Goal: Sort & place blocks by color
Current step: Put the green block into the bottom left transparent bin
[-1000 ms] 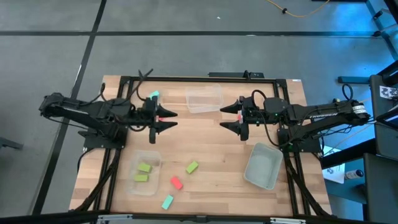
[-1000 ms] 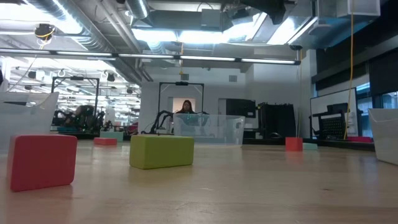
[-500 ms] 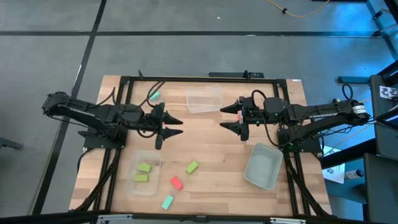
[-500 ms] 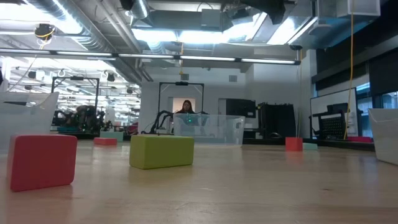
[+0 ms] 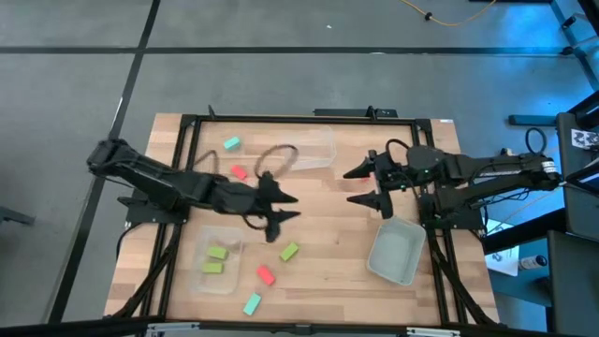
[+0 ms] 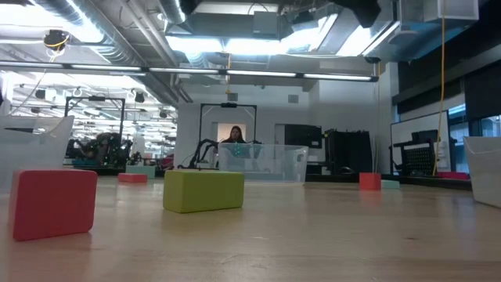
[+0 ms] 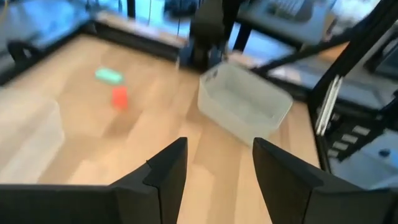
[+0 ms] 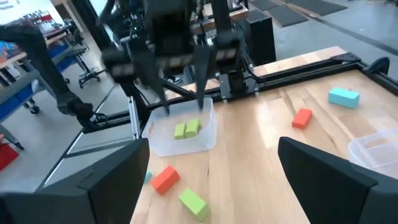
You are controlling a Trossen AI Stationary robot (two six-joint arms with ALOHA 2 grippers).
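Observation:
My left gripper (image 5: pixel 286 208) hangs open over the table's middle, just far of a loose lime green block (image 5: pixel 288 251); nothing is between its fingers (image 7: pixel 217 162). My right gripper (image 5: pixel 354 185) waits open at the right, above the wood. A red block (image 5: pixel 266 274) and a teal block (image 5: pixel 251 303) lie flat near the front edge. Two green blocks (image 8: pixel 186 129) lie in the near left tub (image 5: pixel 231 245). Another teal block (image 5: pixel 231 143) and red block (image 5: pixel 239 172) lie at the far left. A further red block (image 7: pixel 119 96) and teal block (image 7: pixel 109 76) lie at the far right.
An empty clear tub (image 5: pixel 323 140) stands at the far middle, and another tub (image 5: pixel 395 253) at the near right, below my right arm. A black frame (image 5: pixel 281 119) runs round the table. Bare wood lies between the two grippers.
My left gripper has swung from the far left toward the table's middle and near edge, sinking a little and staying open. It has uncovered the red block at the far left. My right gripper has drawn back slightly toward the right edge.

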